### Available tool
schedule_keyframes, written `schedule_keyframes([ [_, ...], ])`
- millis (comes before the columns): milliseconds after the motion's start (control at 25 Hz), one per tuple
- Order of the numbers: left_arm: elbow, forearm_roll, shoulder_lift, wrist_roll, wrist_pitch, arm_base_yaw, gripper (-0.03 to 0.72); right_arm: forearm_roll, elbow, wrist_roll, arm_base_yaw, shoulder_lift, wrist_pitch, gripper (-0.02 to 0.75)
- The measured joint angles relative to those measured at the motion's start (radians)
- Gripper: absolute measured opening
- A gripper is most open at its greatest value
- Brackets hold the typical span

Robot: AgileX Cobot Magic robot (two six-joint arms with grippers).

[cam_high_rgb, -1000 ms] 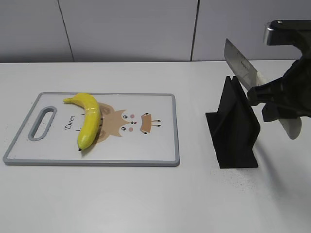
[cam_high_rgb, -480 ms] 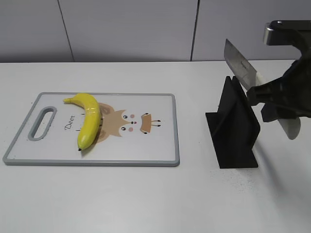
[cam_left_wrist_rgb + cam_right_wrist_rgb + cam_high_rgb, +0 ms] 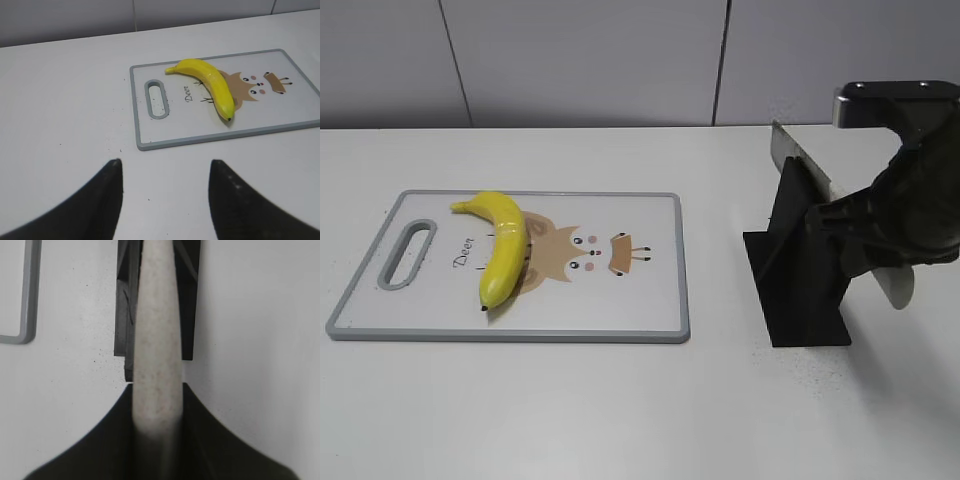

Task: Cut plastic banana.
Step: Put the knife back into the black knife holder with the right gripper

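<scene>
**Knife in Hand, Banana Waiting on the Board**

The glossy, bright yellow plastic banana (image 3: 502,245) lies flat on the left half of a white rectangular cutting board with a grey rim (image 3: 681,262), its stem pointing toward the board's slotted handle and its dark tip toward the near edge. It rests partly over the printed cartoon deer, its bend over the far rim, a placement that leaves open board beside it for a blade to come down.

Well apart to the right, on the white tabletop (image 3: 620,400), stands a black slotted knife stand (image 3: 800,262). A steel-bladed knife with a pale speckled handle (image 3: 156,350) sits in or just above that stand, the blade's top corner rising behind it; the pictures do not settle whether the edge is free of the slot. The right gripper (image 3: 157,412) is clamped on the handle, one black finger on each side, a grip along the handle's length that should keep the blade from twisting during a cut.

The left gripper (image 3: 165,200) hovers over bare table near the board's handle end, its fingers spread wide and holding nothing, looking toward the banana. It is likely kept there to steady the fruit when needed.

The cut is not yet begun; the knife must first be carried across to the board.
</scene>
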Motion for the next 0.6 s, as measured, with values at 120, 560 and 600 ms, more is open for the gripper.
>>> schedule_keyframes([
  [120,0.0,0.0,0.0,0.001,0.0,0.0,0.529,0.018,0.0,0.001,0.0,0.005,-0.014,0.181],
  [560,0.0,0.001,0.0,0.001,0.0,0.0,0.529,0.04,0.0,0.007,0.0,0.006,-0.024,0.183],
  [600,0.0,0.001,0.0,0.001,0.0,0.0,0.529,0.04,0.0,0.007,0.0,0.006,-0.027,0.196],
])
